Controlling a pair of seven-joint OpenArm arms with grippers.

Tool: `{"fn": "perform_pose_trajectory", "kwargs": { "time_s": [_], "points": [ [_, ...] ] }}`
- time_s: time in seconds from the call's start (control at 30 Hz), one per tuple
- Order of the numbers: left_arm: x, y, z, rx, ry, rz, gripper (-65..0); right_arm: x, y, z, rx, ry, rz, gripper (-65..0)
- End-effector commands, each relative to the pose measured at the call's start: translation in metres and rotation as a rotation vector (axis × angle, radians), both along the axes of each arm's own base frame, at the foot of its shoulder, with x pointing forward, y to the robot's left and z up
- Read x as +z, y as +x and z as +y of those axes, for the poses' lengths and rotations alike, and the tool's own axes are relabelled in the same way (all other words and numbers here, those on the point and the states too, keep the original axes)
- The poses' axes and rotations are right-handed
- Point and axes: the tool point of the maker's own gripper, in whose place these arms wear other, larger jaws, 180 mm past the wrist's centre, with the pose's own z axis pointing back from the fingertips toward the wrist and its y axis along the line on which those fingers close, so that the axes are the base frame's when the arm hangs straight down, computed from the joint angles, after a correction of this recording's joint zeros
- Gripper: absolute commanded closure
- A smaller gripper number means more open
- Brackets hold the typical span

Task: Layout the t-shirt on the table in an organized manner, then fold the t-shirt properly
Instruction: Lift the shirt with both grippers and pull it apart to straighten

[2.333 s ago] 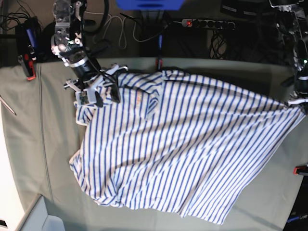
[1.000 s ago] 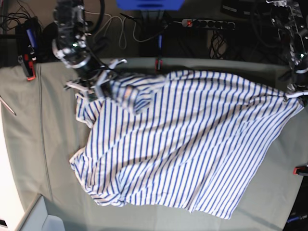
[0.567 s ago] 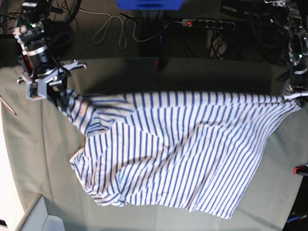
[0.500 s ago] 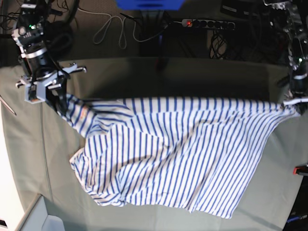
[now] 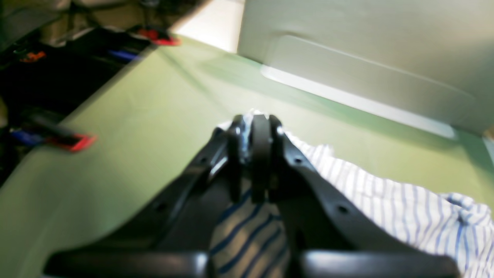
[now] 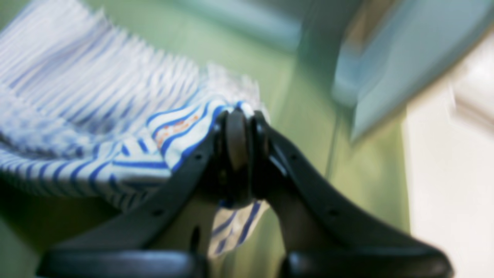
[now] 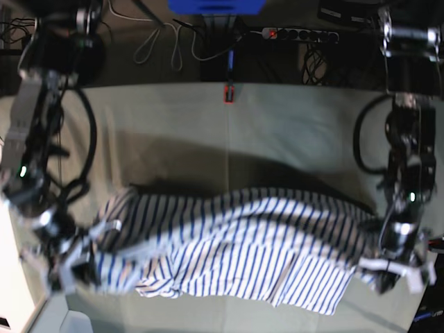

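Across the near half of the tabletop [image 7: 277, 118]: one t-shirt [image 7: 236, 250], white with blue stripes, stretched sideways between two arms, its lower edge bunched and wrinkled.

Step in hand, as judged: laying out; the cloth is being spread flat, folding not yet begun. Next move likely calls for even tension on both held ends and a level lowering, so that the bunched near edge flattens rather than doubles under.

Left tool [image 5: 254, 127]: jaws closed tight on a pinch of striped cloth, at the shirt's end on the base view's right.

Right tool [image 6: 237, 119]: jaws likewise closed, clamping a fold of cloth with a small orange mark just beside the grip, at the shirt's other end.

Red clamp [image 7: 227, 92]: on the far tabletop edge, well apart from the shirt.
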Motion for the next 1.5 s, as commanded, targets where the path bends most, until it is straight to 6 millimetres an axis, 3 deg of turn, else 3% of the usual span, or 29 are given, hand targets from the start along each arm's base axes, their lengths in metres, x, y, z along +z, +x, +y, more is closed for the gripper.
{"fn": "perform_pose_trajectory", "kwargs": {
  "time_s": [0.0,0.13,0.23,0.37,0.5,0.57,0.7,0.77,0.9,1.03,1.13,1.27,1.4,1.47],
  "points": [
    [0.044,0.021,0.005,0.011,0.027,-0.106,-0.2,0.029,0.018,-0.004,0.01,-0.009,-0.073,0.0],
    [0.109,0.084,-0.001,0.003,0.039,-0.168,-0.2,0.085,0.081,-0.022,0.001,0.016,-0.149,0.0],
    [0.175,0.127,-0.016,-0.015,0.061,-0.225,-0.2,0.14,0.123,-0.037,-0.009,0.075,-0.226,0.0],
    [0.241,0.157,-0.025,-0.004,0.035,-0.272,-0.2,0.212,0.155,-0.052,-0.005,0.163,-0.362,0.0],
    [0.296,0.166,-0.043,-0.063,0.021,-0.338,-0.2,0.285,0.166,-0.069,0.001,0.24,-0.517,0.0],
    [0.304,0.165,-0.051,-0.096,0.032,-0.355,-0.2,0.312,0.165,-0.072,0.005,0.256,-0.57,0.0],
    [0.333,0.152,-0.056,-0.116,0.049,-0.435,-0.2,0.327,0.152,-0.082,-0.01,0.231,-0.623,0.0],
    [0.34,0.142,-0.042,-0.102,0.071,-0.466,-0.2,0.313,0.143,-0.091,-0.034,0.203,-0.616,0.0],
    [0.314,0.125,-0.034,-0.108,0.118,-0.47,-0.2,0.269,0.111,-0.105,-0.099,0.14,-0.579,0.0],
    [0.268,0.105,-0.032,-0.128,0.148,-0.435,-0.2,0.201,0.084,-0.078,-0.062,0.125,-0.509,0.0],
    [0.21,0.088,-0.031,-0.136,0.134,-0.368,-0.2,0.138,0.06,-0.054,-0.027,0.161,-0.419,0.0],
    [0.105,0.054,-0.015,-0.11,0.089,-0.201,-0.2,0.057,0.014,-0.032,0.015,0.239,-0.306,0.0],
    [0.018,0.007,0.003,-0.071,0.063,-0.038,-0.2,0.0,-0.031,-0.021,0.016,0.32,-0.221,0.0],
    [-0.021,-0.028,0.019,-0.033,0.051,0.04,-0.2,-0.022,-0.058,-0.019,0.013,0.349,-0.182,0.0]
  ]
}}
